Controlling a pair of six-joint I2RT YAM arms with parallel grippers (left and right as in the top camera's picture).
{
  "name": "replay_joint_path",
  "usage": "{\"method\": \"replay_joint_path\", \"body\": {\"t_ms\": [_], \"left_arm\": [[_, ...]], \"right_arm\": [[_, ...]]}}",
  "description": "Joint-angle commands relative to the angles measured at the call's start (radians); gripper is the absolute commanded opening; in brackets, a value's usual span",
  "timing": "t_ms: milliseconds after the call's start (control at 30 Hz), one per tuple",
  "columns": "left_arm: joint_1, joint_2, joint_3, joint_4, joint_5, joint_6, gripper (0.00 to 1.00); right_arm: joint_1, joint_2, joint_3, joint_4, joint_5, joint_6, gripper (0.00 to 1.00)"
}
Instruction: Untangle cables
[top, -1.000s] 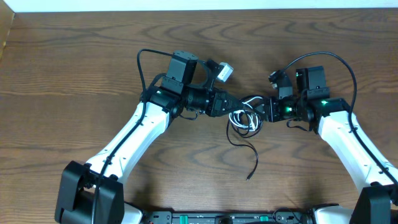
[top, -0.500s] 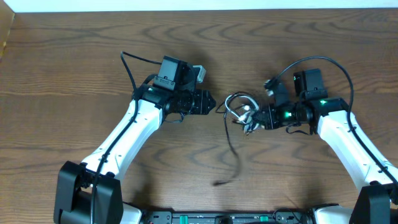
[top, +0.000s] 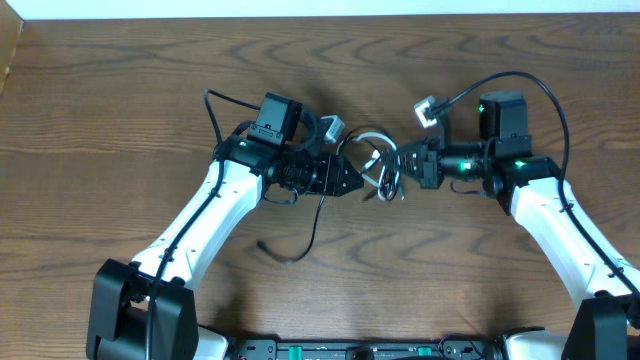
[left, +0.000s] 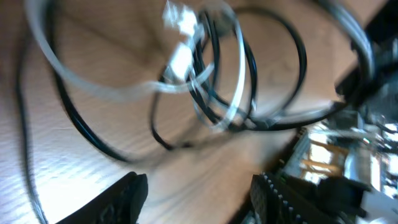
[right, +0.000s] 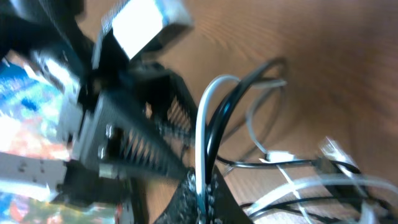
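The tangle hung above the wood-grain table (top: 120, 100) near its centre. The white cable (left: 241, 68) and black cable (left: 84, 127) sat looped together between the arms. At 3 o'clock of the loops, the right gripper (right: 200, 186) pinched one white and one black strand. At 9 o'clock, the left gripper (left: 199, 193) stood wide apart, nothing between its fingers. The black cable's loose end trailed toward 7 o'clock.

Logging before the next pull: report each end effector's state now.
Left end effector: open, holding nothing.
Right end effector: closed on the cables.
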Motion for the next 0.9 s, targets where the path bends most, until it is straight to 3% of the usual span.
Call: {"method": "replay_joint_path", "body": {"t_ms": [0, 400, 700, 867], "left_arm": [[-0.006, -0.009, 0.016, 0.003, 0.102, 0.047, 0.59], [-0.102, -0.009, 0.015, 0.159, 0.092, 0.046, 0.64], [-0.170, -0.009, 0.005, 0.156, -0.118, 0.046, 0.64], [-0.163, -0.012, 0.005, 0.153, -0.146, 0.046, 0.64]], "right_arm": [[0.003, 0.004, 0.014, 0.049, -0.067, 0.150, 0.01], [0.030, 0.004, 0.014, 0.048, -0.069, 0.155, 0.01], [0.040, 0.004, 0.014, 0.051, -0.070, 0.159, 0.01], [0.029, 0.005, 0.014, 0.051, -0.053, 0.158, 0.01]]}}
